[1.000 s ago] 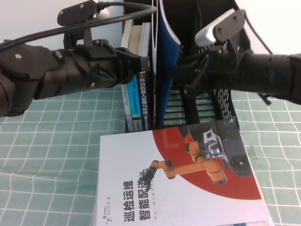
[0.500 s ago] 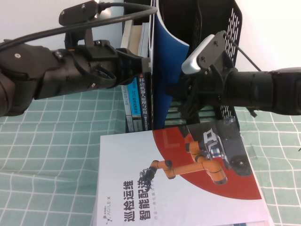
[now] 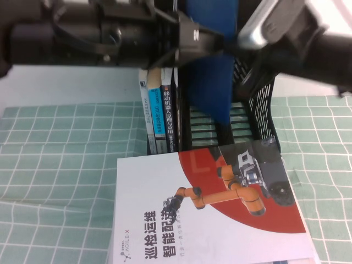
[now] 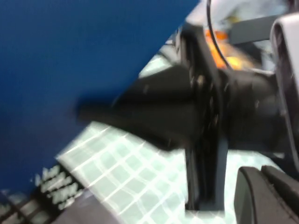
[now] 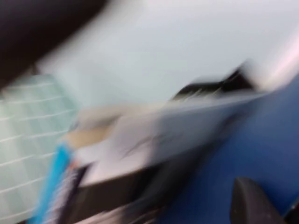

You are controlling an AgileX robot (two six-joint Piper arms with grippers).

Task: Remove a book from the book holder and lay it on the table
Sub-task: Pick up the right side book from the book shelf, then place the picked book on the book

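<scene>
The top of the book (image 3: 212, 71) is cut off by the high view's upper edge. The right gripper (image 3: 242, 66) is largely hidden behind it, and both wrist views are smeared by blur.

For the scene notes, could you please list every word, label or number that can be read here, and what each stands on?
"巡检运维 智能配送": large title on the white-and-red book lying on the table.
"AGILEX": logo with small mark, same cover.
"移动机器人": start of the title on a spine beside the book holder; the rest is too small.
Pale blue spine: print too small.
The book, lifted by both grippers: no readable text.
</scene>
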